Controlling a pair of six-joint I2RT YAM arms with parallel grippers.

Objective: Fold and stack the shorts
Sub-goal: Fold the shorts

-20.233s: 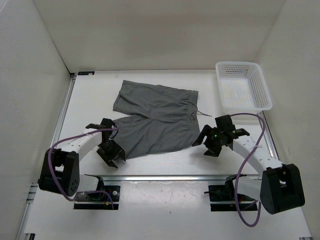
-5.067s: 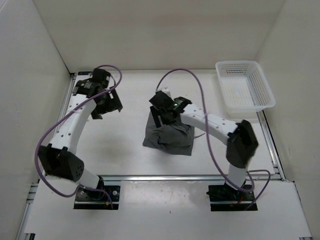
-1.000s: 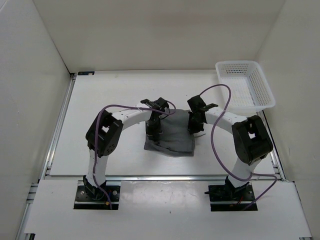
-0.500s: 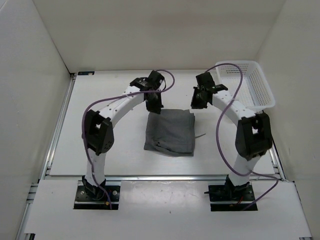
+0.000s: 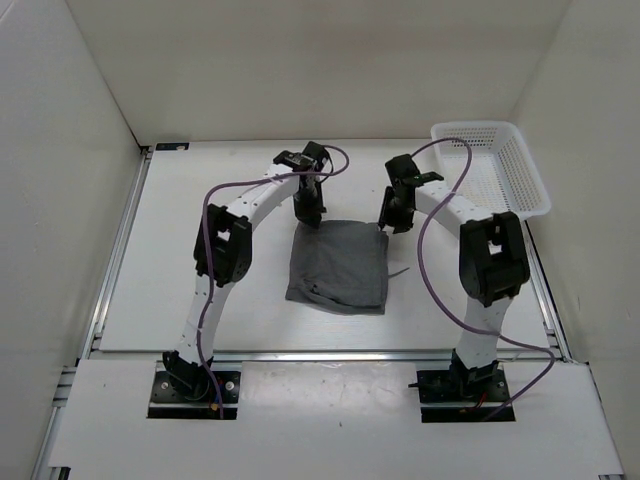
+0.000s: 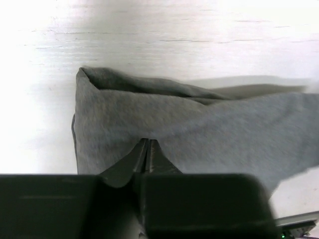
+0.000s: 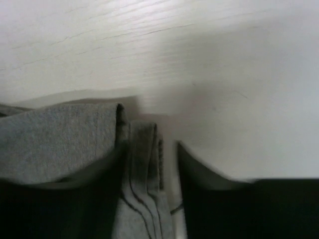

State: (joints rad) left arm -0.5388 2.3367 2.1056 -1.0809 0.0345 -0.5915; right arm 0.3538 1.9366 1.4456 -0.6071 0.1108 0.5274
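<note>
White worktop (image 5: 172,274), white walls on three sides. Shorts (image 5: 337,268) are lying mid-worktop as a squarish grey bundle, folded over on themselves. Some twenty seconds back they were spread flat with both legs out.

Just changed: a second ago both arms were working low over the middle of the bundle. Now they are reaching across it and sitting at its far edge, one at each far corner. Right fingers (image 7: 199,194) are spreading, having been pinched tight a moment ago. The folded edge is sitting loose between them, no longer gripped. Left fingers (image 6: 148,154) are pressed together, tips down on the cloth near the far left corner. Whether they are nipping any fabric, I cannot tell.

Reading it: the last fold looks laid, and the release is getting under way, right side first. The left side is yet to lift clear. Drawstring (image 5: 402,270) is trailing out at the bundle's right.

Basket (image 5: 520,165) is sitting in the far right corner, well apart from the bundle. Nothing is showing in it.
</note>
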